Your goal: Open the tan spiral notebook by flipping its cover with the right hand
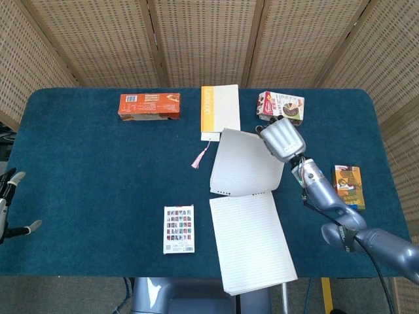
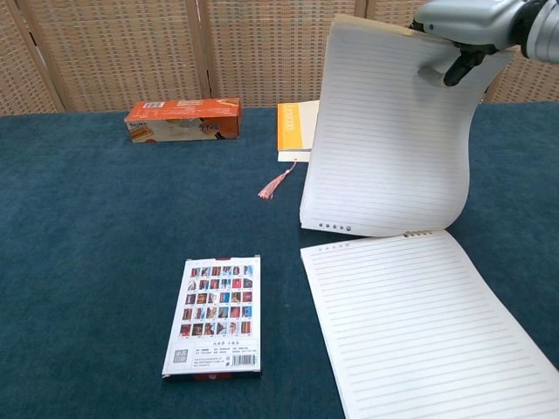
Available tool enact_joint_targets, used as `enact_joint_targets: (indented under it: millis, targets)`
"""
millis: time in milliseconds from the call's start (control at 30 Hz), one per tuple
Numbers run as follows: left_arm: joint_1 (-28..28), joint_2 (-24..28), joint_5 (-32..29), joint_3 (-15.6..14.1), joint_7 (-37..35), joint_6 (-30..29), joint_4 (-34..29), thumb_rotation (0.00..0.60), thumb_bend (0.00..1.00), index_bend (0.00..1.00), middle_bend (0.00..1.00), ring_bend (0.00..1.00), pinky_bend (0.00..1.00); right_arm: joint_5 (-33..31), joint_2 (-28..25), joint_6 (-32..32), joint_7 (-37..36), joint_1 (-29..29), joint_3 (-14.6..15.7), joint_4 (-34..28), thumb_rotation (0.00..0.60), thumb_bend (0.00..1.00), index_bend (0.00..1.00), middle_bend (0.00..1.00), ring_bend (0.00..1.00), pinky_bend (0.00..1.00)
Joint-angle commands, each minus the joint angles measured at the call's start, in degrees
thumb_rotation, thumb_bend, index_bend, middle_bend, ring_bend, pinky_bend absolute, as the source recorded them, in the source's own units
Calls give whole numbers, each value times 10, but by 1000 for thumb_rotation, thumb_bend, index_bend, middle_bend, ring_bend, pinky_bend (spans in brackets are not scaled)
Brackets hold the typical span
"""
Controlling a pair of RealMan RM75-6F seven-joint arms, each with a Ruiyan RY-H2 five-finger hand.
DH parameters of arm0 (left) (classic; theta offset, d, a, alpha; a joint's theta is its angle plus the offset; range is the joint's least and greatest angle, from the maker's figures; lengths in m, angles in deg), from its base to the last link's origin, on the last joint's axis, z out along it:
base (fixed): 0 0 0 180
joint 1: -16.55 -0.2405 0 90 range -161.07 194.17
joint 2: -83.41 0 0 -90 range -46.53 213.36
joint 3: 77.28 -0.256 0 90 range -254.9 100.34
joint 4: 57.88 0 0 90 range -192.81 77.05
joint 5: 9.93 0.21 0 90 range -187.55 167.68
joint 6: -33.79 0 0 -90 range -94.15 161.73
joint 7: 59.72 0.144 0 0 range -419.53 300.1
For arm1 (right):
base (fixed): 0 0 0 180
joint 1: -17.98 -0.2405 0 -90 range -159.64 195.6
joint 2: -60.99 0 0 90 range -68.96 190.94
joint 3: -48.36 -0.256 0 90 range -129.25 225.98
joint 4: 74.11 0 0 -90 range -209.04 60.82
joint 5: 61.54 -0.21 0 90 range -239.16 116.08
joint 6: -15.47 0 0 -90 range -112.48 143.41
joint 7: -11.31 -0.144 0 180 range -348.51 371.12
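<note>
The spiral notebook (image 1: 250, 239) lies open near the table's front edge, with a bare lined page (image 2: 419, 323) facing up. Its tan cover and the sheets lifted with it (image 1: 245, 163) stand swung up and back over the spiral. Only their lined underside (image 2: 393, 131) shows in the chest view. My right hand (image 1: 281, 137) grips the top edge of that raised stack, and its thumb lies on the lined side (image 2: 463, 61). My left hand (image 1: 8, 208) hangs at the table's left edge with its fingers apart, holding nothing.
A card pack (image 1: 179, 229) lies just left of the notebook. Along the back stand an orange box (image 1: 149, 106), an orange-and-white book (image 1: 219, 108) with a pink tassel (image 1: 200, 157), and a snack box (image 1: 280, 108). A small box (image 1: 347, 187) lies at the right.
</note>
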Motion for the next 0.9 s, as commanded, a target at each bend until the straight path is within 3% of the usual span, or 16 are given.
enact_joint_targets:
  millis: [33,233,500,633,800,900]
  targets:
    - [6,-1,-13,5,5,10,1,600,0,0,0,0,0,-73,74,5,45,-23,-38,56,600,0,0,0,0,0]
    - [10,2,-22,7,1,19,3,600,0,0,0,0,0,-42,96,73,-14,-23,-57,85,600,0,0,0,0,0]
    - [7,11,-2,1,-25,19,5,600,0,0,0,0,0,0,7,164,-65,38,-56,-8,600,0,0,0,0,0]
    - [2,14,29,-11,-38,13,8,600,0,0,0,0,0,51,-49,232,-152,110,-21,-43,600,0,0,0,0,0]
    - [-4,15,59,-20,-49,1,13,600,0,0,0,0,0,79,-79,291,-217,193,30,-74,600,0,0,0,0,0]
    - [-10,11,85,-26,-50,-18,15,600,0,0,0,0,0,87,-95,339,-261,270,79,-142,600,0,0,0,0,0]
